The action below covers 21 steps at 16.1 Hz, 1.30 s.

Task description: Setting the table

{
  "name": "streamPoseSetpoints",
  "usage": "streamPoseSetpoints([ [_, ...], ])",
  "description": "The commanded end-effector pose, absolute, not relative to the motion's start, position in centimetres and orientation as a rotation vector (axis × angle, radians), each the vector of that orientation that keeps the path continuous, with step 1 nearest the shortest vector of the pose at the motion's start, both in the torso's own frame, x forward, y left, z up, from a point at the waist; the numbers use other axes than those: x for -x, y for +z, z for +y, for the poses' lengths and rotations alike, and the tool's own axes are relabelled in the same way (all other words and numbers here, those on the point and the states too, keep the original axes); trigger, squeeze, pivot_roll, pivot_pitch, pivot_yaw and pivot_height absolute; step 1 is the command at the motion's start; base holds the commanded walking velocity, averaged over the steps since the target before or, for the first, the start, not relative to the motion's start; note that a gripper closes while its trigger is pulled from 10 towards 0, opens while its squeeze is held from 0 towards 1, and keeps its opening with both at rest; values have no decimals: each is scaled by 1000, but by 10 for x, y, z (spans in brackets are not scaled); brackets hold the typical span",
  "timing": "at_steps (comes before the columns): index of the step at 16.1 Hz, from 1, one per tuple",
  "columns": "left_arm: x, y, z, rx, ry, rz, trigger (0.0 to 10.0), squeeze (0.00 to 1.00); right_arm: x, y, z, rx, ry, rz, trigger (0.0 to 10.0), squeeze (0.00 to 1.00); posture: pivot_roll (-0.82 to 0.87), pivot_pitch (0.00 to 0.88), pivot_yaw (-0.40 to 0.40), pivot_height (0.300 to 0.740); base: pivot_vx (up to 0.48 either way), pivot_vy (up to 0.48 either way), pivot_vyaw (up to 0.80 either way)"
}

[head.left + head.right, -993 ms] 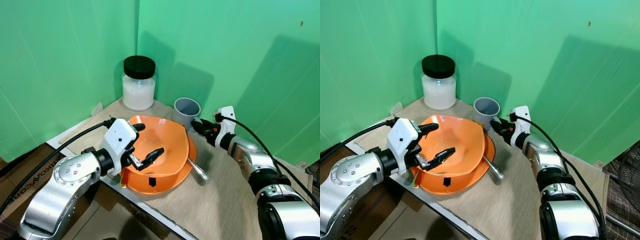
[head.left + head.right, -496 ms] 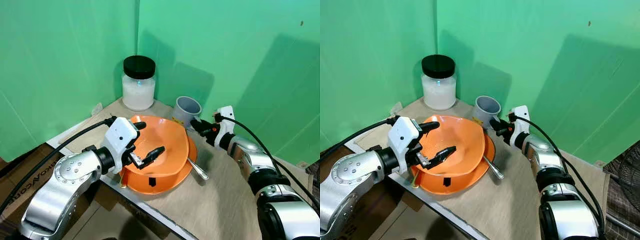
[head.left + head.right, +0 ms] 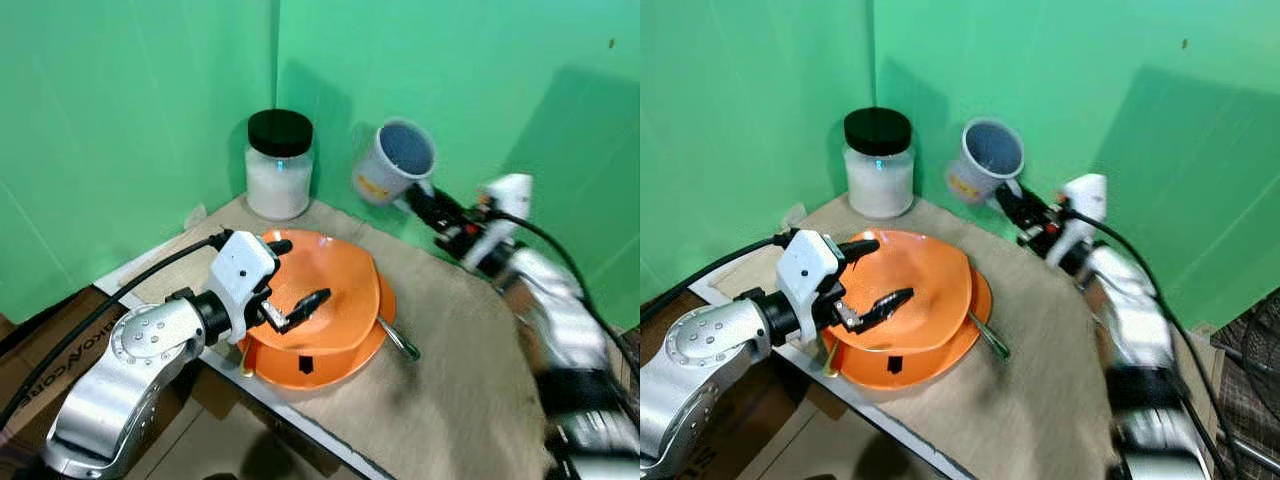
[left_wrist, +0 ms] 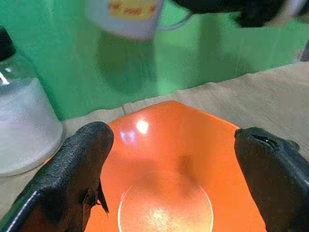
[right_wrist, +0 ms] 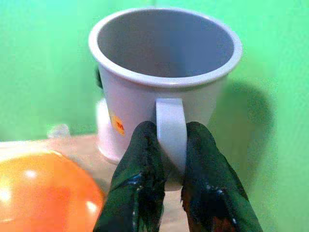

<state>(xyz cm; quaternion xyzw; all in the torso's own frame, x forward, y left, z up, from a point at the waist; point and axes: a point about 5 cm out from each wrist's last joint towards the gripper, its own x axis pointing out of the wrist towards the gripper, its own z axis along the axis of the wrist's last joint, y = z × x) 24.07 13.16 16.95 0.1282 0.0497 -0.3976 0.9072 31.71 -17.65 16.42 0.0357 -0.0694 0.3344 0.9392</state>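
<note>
Step in hand looked like relocating the grey mug: the right pincer was clamped on its handle, mug held in the air, tilted, above the back of the counter near the black-lidded jar. Left pincer sat with fingers apart over the orange bowl, which rested on an orange plate with a spoon beside it. Next move probably called for levelling the mug and setting it down on bare counter beside the plate.
</note>
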Motion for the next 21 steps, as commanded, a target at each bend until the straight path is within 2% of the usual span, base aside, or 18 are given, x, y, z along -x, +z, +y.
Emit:
streamPoseSetpoints([
  [1,-243,174,131,-265,-805,72,10000,0,-310,179,-184,-78,670,-187,0,0,39,0,-97,740,0,0,0],
  [2,-247,180,131,-250,-733,28,10000,0,-288,193,-188,-109,635,-230,7412,0,34,0,-97,740,0,0,0],
  [3,-251,183,132,-240,-668,6,10000,0,-273,200,-189,-114,605,-235,10000,0,25,0,-95,740,0,0,0],
  [4,-254,185,134,-243,-604,-10,10000,0,-263,204,-187,-107,597,-255,10000,0,19,0,-91,740,0,0,0],
  [5,-259,188,141,-230,-434,-49,10000,0,-242,206,-181,-100,493,-248,10000,0,7,0,-87,740,0,0,0],
  [8,-257,188,146,-232,-307,-68,10000,0,-228,205,-172,-104,311,-251,10000,0,-5,0,-84,740,0,0,-800],
  [10,-258,189,146,-268,-296,-74,10000,0,-229,210,-174,-54,198,-264,10000,0,0,0,-86,740,0,0,-800],
  [14,-259,198,158,-236,-107,-181,10000,12,-230,212,-177,-65,162,-242,10000,0,19,6,-103,740,0,0,-800],
  [17,-258,195,164,-226,-28,-163,10000,4,-233,206,-174,-138,116,-221,10000,0,33,7,-112,740,0,0,-800],
  [18,-260,194,165,-209,-45,-142,10000,0,-235,201,-174,-94,69,-203,10000,0,32,4,-108,740,0,0,-800],
  [21,-260,194,165,-175,-117,-138,10000,0,-235,179,-167,-135,105,-66,10000,0,33,2,-99,740,0,0,-533],
])
